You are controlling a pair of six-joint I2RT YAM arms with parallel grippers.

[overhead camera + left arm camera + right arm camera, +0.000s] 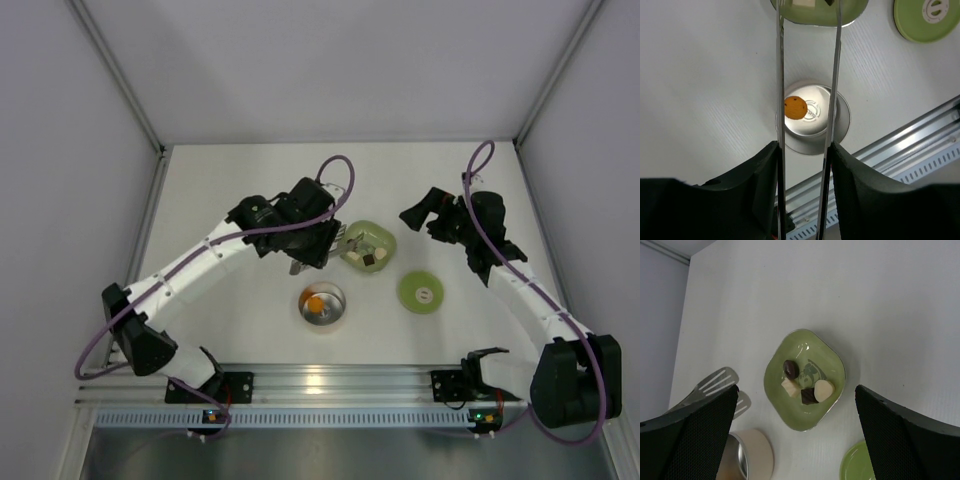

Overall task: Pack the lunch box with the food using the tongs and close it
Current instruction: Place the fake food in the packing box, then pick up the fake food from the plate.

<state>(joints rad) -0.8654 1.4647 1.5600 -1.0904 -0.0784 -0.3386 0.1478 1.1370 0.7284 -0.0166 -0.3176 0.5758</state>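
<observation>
The steel lunch box (322,306) stands open on the table with one orange piece of food (795,107) inside. Its green lid (421,292) lies flat to the right. My left gripper (804,147) is partly closed on the silver tongs (780,75), one finger pressed on each arm. The tongs' slotted tips (715,381) stand apart with nothing between them, beside the pale green dish (790,350). That dish holds dark pieces (791,368) and whitish pieces (823,389). My right gripper (796,388) hangs open and empty to the right of the dish.
The pale green dish (380,236) sits behind the lunch box (747,455). White walls enclose the table at left, right and back. An aluminium rail (330,380) runs along the near edge between the arm bases.
</observation>
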